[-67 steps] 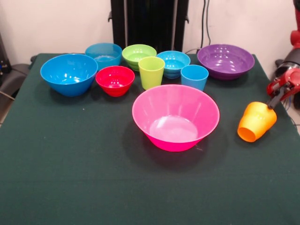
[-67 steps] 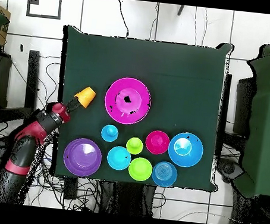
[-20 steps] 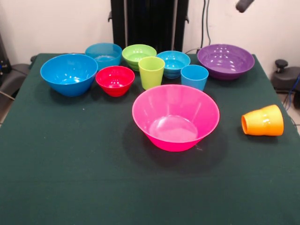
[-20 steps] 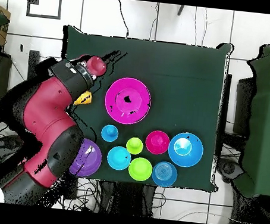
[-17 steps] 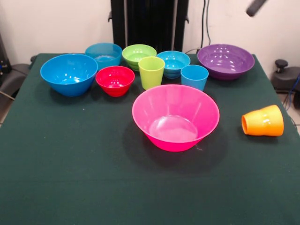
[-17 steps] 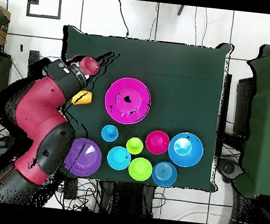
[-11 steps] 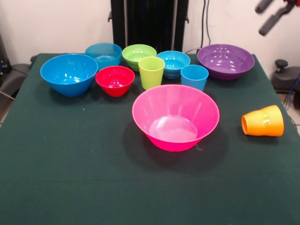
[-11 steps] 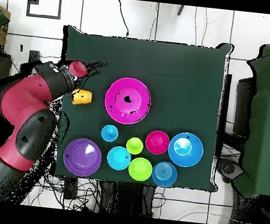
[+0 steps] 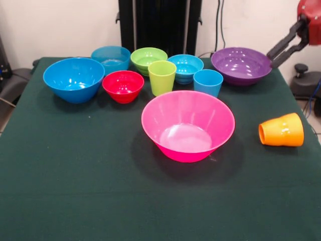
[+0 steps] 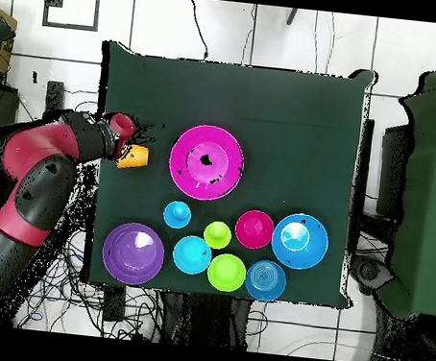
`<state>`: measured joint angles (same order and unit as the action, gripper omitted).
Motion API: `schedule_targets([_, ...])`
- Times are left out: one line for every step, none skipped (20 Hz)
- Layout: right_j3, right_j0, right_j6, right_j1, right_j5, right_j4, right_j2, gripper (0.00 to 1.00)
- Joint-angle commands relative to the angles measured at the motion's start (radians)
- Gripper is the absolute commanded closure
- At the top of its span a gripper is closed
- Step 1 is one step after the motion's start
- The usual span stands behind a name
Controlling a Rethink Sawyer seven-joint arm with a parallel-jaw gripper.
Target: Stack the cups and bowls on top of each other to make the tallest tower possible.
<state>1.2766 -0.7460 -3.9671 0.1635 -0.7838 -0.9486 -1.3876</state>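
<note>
No writing shows; the tool (image 9: 279,50), its state unclear, hangs above the toppled orange cup (image 9: 281,129).

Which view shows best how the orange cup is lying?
The front view: the orange cup lies on its side, mouth facing away from the pink bowl. Overhead, the arm partly hides it.

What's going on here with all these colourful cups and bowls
A robot arm is meant to stack them into a tower, but nothing is stacked yet. Its gripper hangs empty in the air above the orange cup. The orange cup lies on its side by the table's edge. The big pink bowl sits alone in the middle; the other bowls and cups stand in a row behind it.
</note>
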Motion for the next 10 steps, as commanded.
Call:
schedule_targets([-0.115, 0.028, -0.398, 0.114, -0.126, -0.036, 0.045, 0.0])
schedule_targets([-0.126, 0.031, -0.415, 0.125, -0.129, -0.045, 0.033, 0.0])
schedule_targets([-0.146, 0.04, -0.44, 0.14, -0.14, -0.055, 0.016, 0.0])
schedule_targets([-0.166, 0.048, -0.466, 0.155, -0.151, -0.064, -0.002, 0.0])
schedule_targets([-0.193, 0.062, -0.491, 0.169, -0.166, -0.074, -0.023, 0.0])
schedule_targets([-0.221, 0.075, -0.516, 0.184, -0.182, -0.084, -0.044, 0.0])
schedule_targets([-0.247, 0.089, -0.539, 0.196, -0.194, -0.094, -0.063, 0.0])
schedule_targets([-0.274, 0.103, -0.561, 0.208, -0.206, -0.103, -0.082, 0.0])
schedule_targets([-0.295, 0.114, -0.576, 0.216, -0.218, -0.111, -0.098, 0.0])
schedule_targets([-0.315, 0.125, -0.592, 0.223, -0.229, -0.119, -0.114, 0.0])
